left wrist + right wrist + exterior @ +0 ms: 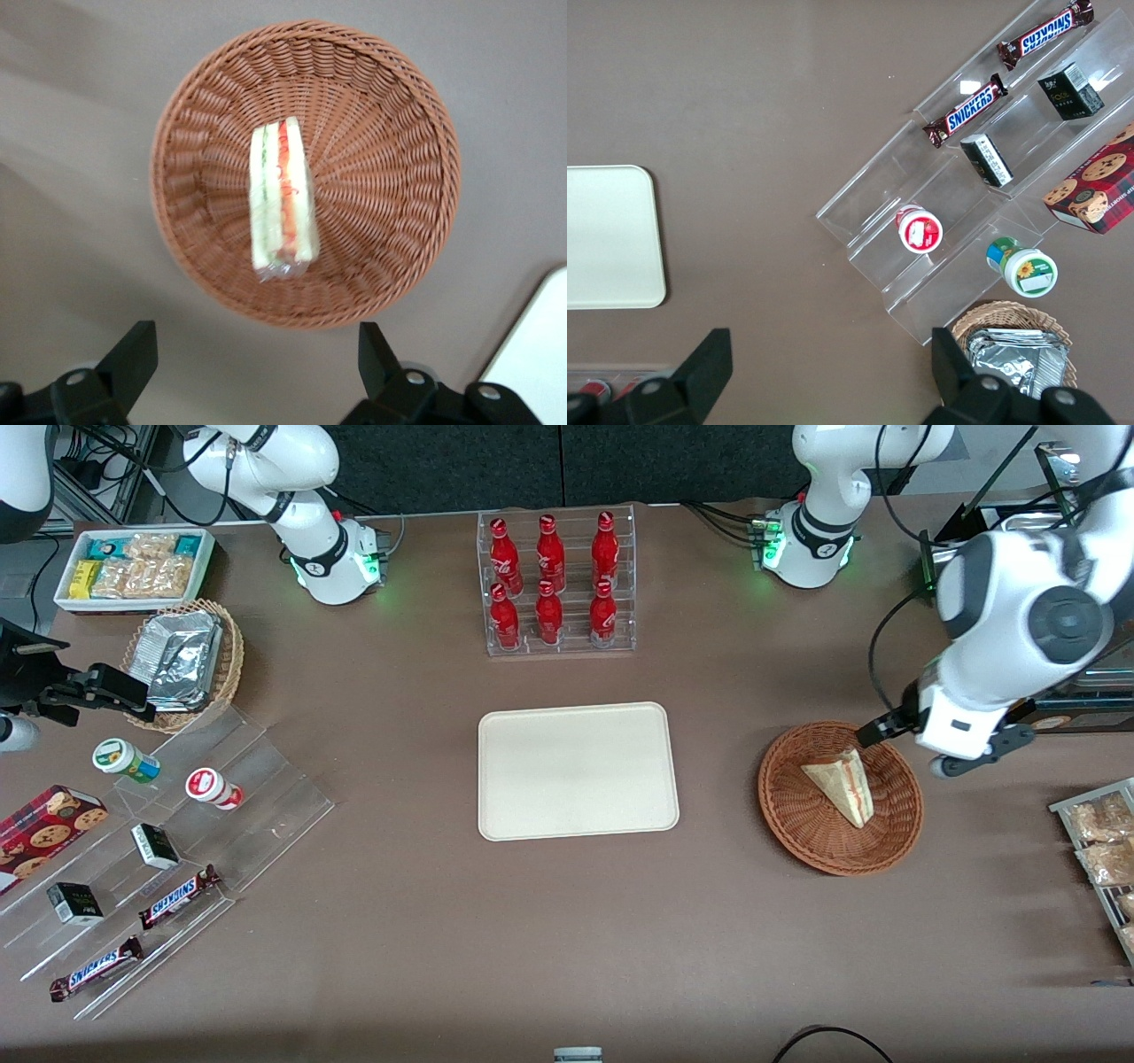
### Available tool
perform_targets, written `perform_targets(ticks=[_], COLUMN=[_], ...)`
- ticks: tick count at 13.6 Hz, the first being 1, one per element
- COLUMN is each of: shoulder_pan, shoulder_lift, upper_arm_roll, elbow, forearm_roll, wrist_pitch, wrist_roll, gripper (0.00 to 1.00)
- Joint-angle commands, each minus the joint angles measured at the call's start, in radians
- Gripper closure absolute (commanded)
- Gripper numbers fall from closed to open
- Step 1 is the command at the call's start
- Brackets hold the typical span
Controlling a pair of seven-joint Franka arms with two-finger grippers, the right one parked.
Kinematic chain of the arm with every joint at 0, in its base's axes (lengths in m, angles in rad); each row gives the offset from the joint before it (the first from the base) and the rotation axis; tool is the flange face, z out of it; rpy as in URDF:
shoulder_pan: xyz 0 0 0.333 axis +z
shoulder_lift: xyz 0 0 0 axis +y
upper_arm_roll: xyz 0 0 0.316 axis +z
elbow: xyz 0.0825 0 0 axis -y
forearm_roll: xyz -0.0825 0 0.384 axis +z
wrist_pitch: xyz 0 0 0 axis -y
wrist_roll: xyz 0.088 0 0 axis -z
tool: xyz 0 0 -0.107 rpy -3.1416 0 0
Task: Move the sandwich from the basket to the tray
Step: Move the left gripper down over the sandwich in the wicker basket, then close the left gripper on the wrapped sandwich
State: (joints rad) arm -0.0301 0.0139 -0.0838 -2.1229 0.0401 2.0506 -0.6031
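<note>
the working arm's white, rounded casing reaches in from the working arm's end of the brown worktop (425, 939), its wrist bent downward above the rim of the reddish-brown basket (802, 828). the pincer (257, 359) hangs above the worktop just outside the basket's rim, its two black, angular fingers (133, 359) spread wide apart with nothing between them, touching neither basket nor sandwich.

the basket is a round, shallow bowl of tightly woven wicker, with ribs fanning out from its centre to a braided rim. the sandwich (844, 786) lies inside it, a little off centre. it is a triangular wedge of pale bread in clear, glossy wrap; in the wrist view its cut edge faces up, showing a red stripe and a green stripe of filling between the white slices.

the tray (578, 771) lies flat on the worktop near the middle, well apart from the basket and toward the parked arm's end from it. it is cream-coloured, smooth and matte, rectangular with rounded corners and a low raised rim.

farther from the front camera than the tray stands a clear acrylic rack (558, 642) holding six red bottles (549, 553) in two rows. toward the parked arm's end sit a lighter tan wicker basket (229, 669) of crumpled silver foil packets (182, 657) and a stepped clear display (257, 797) with snickers bars (177, 896).
</note>
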Motion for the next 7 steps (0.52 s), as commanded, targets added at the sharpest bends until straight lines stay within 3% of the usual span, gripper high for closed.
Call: perform_targets(ticks=[1, 4, 7], shoulder_pan=[-0.004, -0.002, 0.002], shoulder_lift=[-0.052, -0.032, 0.007], upper_arm_roll=[0.003, 0.004, 0.006], elbow=[-0.113, -0.14, -0.219], forearm_roll=[-0.006, -0.006, -0.008], wrist_pitch=[0.101, 0.158, 0.334], wrist_roll=[-0.092, -0.115, -0.118], gripper=[0.0, 0.0, 0.0])
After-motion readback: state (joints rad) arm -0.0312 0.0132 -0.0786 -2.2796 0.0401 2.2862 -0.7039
